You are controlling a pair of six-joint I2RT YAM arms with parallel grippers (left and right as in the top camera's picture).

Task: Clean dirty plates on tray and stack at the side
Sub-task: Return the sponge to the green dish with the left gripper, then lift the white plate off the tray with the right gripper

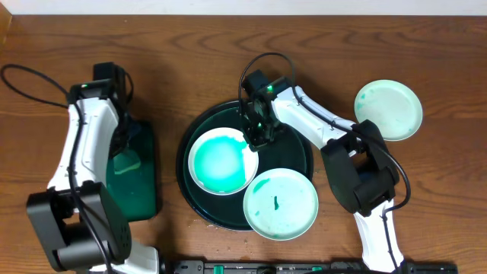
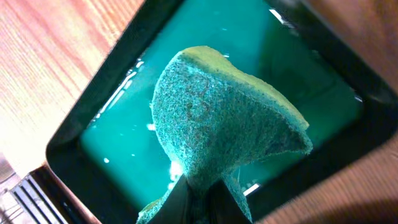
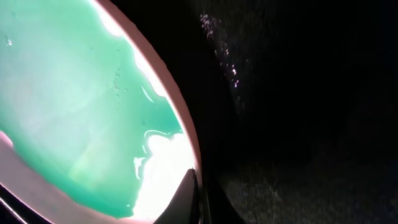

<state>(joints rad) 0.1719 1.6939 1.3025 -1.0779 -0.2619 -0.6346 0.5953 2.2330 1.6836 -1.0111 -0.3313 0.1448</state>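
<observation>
The large round dark tray (image 1: pixel 293 141) sits mid-table. A white plate (image 1: pixel 221 161) flooded with teal liquid lies on its left part. My right gripper (image 1: pixel 254 141) is shut on that plate's right rim (image 3: pixel 186 140). A second plate (image 1: pixel 280 204) with green streaks overlaps the tray's front right rim. A third plate (image 1: pixel 388 109) lies on the table at the right. My left gripper (image 2: pixel 202 198) is shut on a green sponge (image 2: pixel 217 124) above the small rectangular tray (image 1: pixel 141 179) of teal water.
The rectangular tray's dark rim (image 2: pixel 93 118) shows in the left wrist view, with wood table beside it. Cables (image 1: pixel 23 76) trail at the far left. A dark rail (image 1: pixel 304 268) runs along the table's front edge.
</observation>
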